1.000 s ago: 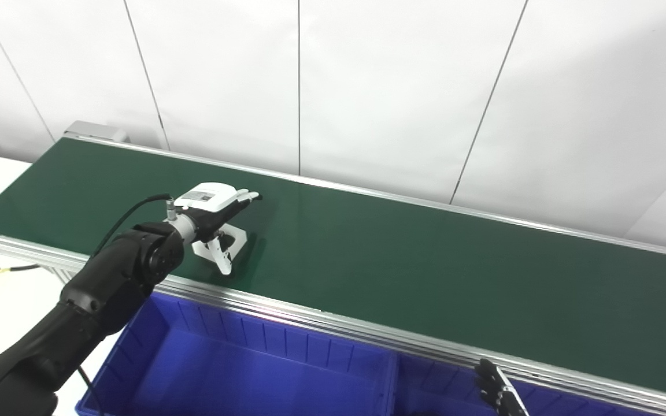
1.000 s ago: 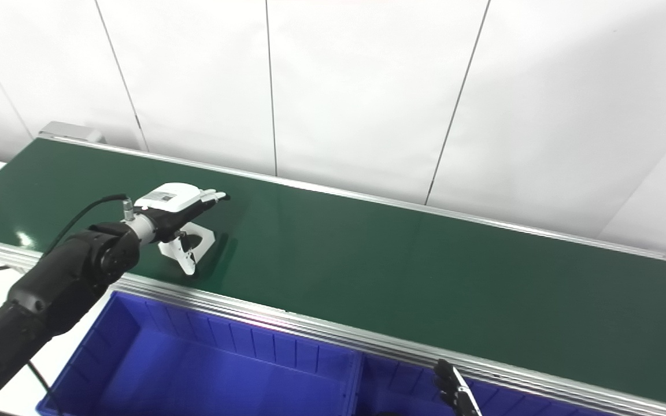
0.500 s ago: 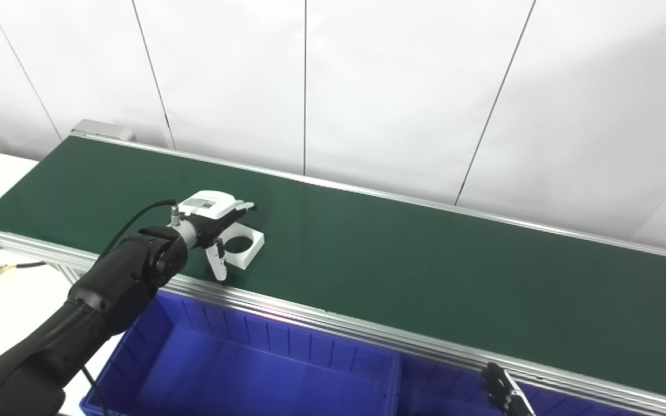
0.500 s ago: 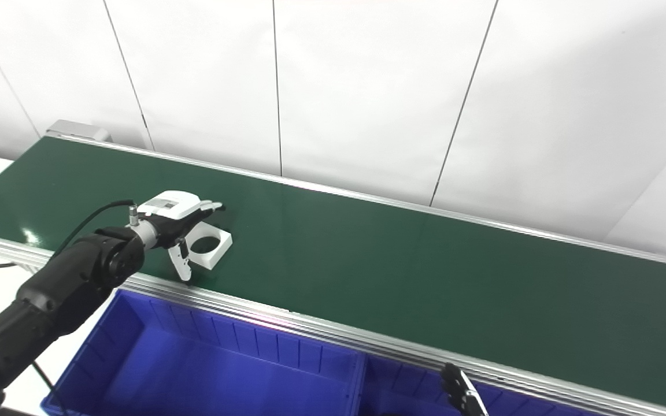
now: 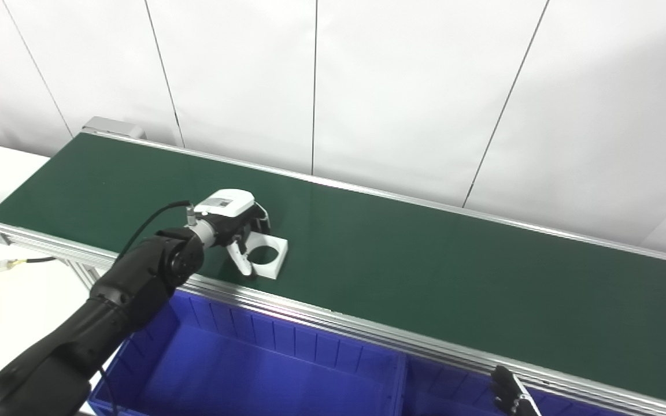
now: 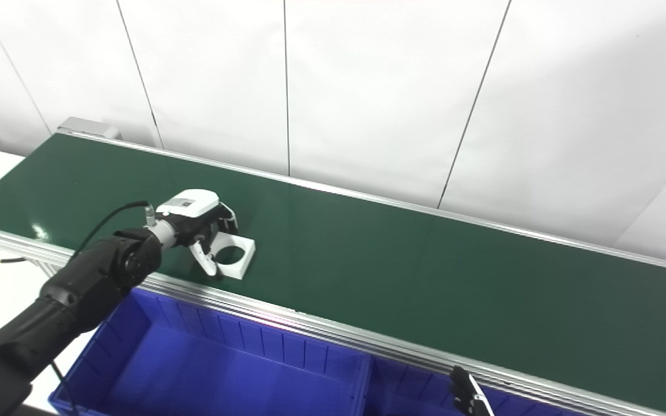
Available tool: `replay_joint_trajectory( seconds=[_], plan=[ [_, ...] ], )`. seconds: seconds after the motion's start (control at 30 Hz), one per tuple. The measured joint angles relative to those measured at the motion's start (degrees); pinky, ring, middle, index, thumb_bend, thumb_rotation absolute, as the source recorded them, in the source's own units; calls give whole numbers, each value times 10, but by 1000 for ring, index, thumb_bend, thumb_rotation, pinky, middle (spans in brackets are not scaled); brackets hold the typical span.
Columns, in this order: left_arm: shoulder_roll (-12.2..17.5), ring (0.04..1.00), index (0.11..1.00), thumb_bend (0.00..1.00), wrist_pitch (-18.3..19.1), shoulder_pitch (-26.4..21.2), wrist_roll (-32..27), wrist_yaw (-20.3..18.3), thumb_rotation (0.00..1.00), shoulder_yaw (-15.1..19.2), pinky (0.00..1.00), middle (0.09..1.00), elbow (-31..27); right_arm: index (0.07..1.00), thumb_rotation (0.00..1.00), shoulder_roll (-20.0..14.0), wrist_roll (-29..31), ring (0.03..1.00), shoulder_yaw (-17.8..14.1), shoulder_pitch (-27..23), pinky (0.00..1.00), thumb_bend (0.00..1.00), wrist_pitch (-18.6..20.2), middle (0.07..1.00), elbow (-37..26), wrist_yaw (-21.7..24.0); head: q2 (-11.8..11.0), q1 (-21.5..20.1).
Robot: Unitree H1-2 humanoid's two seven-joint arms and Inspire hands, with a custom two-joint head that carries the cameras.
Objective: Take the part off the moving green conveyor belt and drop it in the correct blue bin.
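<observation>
The part (image 5: 267,258) is a flat white square block with a round hole, lying on the green conveyor belt (image 5: 425,271) near its front rail. My left hand (image 5: 239,231) is over the part's left end. Its fingers (image 5: 261,216) curl down behind the far edge, and the thumb sits at the near edge, closed on the part. The part still rests on the belt. It also shows in the right eye view (image 6: 233,252). Only the fingertips of my right hand (image 5: 509,396) show at the bottom edge, over the bins.
A blue bin (image 5: 206,323) stands below the belt's front aluminium rail (image 5: 367,329), and a second blue bin (image 5: 425,378) adjoins it on the right. A white table with a cable (image 5: 3,267) lies at the left. White wall panels stand behind the belt.
The part has travelled right along the belt and my left hand has followed it. The fingers went from stretched out above the part to curled around its left end. The camera shifted slightly.
</observation>
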Motion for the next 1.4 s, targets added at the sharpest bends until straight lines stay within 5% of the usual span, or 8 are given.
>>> replay_joint_trajectory(
  seconds=[0.33,0.5,0.67,0.73,0.97,1.03,1.13,1.4],
  plan=[
    [-2,374,532,495,-29,0,-31,32,0,31,333,470,-20,904,395,6,-5,874,0,0,852,883,0,893,-1,-5,11,-28],
    [-9,385,521,496,-34,25,-78,70,0,92,354,482,-131,899,401,9,-17,868,0,2,866,900,0,882,-6,-7,19,-73],
    [-52,405,489,500,-30,73,-145,78,0,136,197,492,-241,897,397,13,-23,864,0,6,853,902,0,879,-20,-7,32,-105],
    [-71,402,500,498,-38,94,-166,79,0,139,324,502,-257,902,400,16,-23,865,0,7,843,903,0,881,-20,-7,37,-121],
    [-110,443,496,499,-65,183,-200,80,0,142,201,466,-298,909,423,31,-47,867,2,15,855,911,1,882,-39,-11,63,-176],
    [-122,358,535,489,-73,208,-203,80,0,140,223,457,-300,908,428,34,-53,867,2,14,846,913,1,881,-44,-12,69,-183],
    [-136,426,493,496,-81,245,-204,79,0,127,386,507,-303,906,430,40,-56,862,3,15,853,916,5,874,-53,-12,83,-205],
    [-147,432,493,497,-131,313,-198,74,0,90,399,511,-306,897,452,55,-69,857,5,20,854,948,23,872,-78,-12,102,-238]
  ],
)
